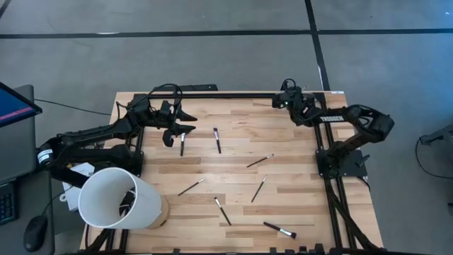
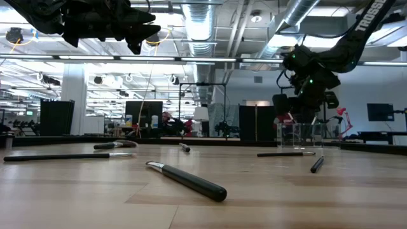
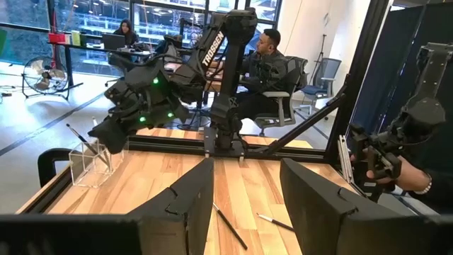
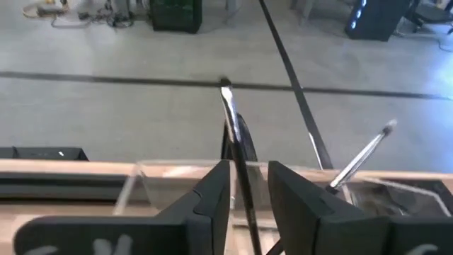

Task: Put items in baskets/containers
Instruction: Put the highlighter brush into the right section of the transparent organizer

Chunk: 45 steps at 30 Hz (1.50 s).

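My right gripper [image 4: 244,191] has just released a makeup brush [image 4: 233,134] in the clear holder [image 3: 88,161] at 1 o'clock; maybe two inside, seven left. Left gripper [image 3: 244,205] gapes empty.

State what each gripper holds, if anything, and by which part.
The right gripper holds nothing, having just released a makeup brush in the clear holder. The left gripper is open and holds nothing.

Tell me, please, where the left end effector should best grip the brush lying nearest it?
Mid-handle, from straight above. The brush lies flat on the table, clear of the others, so the open left end effector can straddle it crosswise. The right end effector has just released a second brush.
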Motion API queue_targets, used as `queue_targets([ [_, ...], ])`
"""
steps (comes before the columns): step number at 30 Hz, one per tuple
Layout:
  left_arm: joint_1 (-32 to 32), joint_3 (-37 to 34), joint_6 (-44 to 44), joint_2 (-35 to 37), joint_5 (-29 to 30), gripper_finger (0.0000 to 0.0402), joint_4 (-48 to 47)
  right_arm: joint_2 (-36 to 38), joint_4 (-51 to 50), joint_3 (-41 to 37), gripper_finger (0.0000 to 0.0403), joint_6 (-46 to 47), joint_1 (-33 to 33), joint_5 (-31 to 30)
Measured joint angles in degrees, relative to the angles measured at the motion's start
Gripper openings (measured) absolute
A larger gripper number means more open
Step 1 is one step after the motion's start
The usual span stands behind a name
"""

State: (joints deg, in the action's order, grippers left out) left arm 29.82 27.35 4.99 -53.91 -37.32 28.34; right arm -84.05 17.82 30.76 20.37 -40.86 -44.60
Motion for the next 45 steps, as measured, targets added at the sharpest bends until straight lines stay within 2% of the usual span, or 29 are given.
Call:
queue_targets([
  [5, 0.0, 0.0, 0.0, -1.8, 0.0, 0.0160, 0.0, 5.4, -1.7, 0.0, 0.0093, -3.2, 4.3, -3.6],
  [13, 0.0, 0.1, -0.1, -6.1, 0.0, 0.0160, 3.0, 15.4, -3.6, 0.0, 0.0093, -5.4, 15.9, -2.9],
  [20, -0.8, 1.8, -2.4, -7.8, 0.3, 0.0160, 3.4, 16.3, -4.0, 0.0, 0.0093, -4.4, 24.9, -0.5],
  [23, -2.1, 1.9, -5.0, -7.8, 3.4, 0.0160, 4.8, 15.4, -3.6, 0.0, 0.0093, -5.1, 27.3, -1.3],
  [26, -3.2, 1.9, -7.9, -7.8, 9.5, 0.0160, 7.7, 15.4, -2.4, 0.0, 0.0093, -8.0, 27.7, -1.8],
  [28, -3.8, 1.9, -9.4, -7.8, 14.5, 0.0160, 9.3, 15.9, -1.2, 0.0, 0.0090, -9.1, 27.1, 1.7],
  [30, -4.4, 1.9, -9.5, -7.8, 18.1, 0.0160, 10.1, 16.5, -1.1, 0.2, 0.0084, -10.1, 26.1, 8.6],
  [37, -7.5, 1.9, -7.4, -8.8, 20.1, 0.0160, 11.4, 19.8, -3.5, 2.0, 0.0067, -9.3, 20.4, 22.1],
  [40, -8.7, 1.9, -4.6, -10.6, 23.8, 0.0160, 11.2, 19.2, -4.2, 2.1, 0.0065, -8.0, 20.0, 24.5],
  [45, -9.2, 1.9, 0.8, -14.7, 28.3, 0.0160, 11.1, 18.0, -4.3, 2.1, 0.0065, -8.5, 21.0, 24.8],
])
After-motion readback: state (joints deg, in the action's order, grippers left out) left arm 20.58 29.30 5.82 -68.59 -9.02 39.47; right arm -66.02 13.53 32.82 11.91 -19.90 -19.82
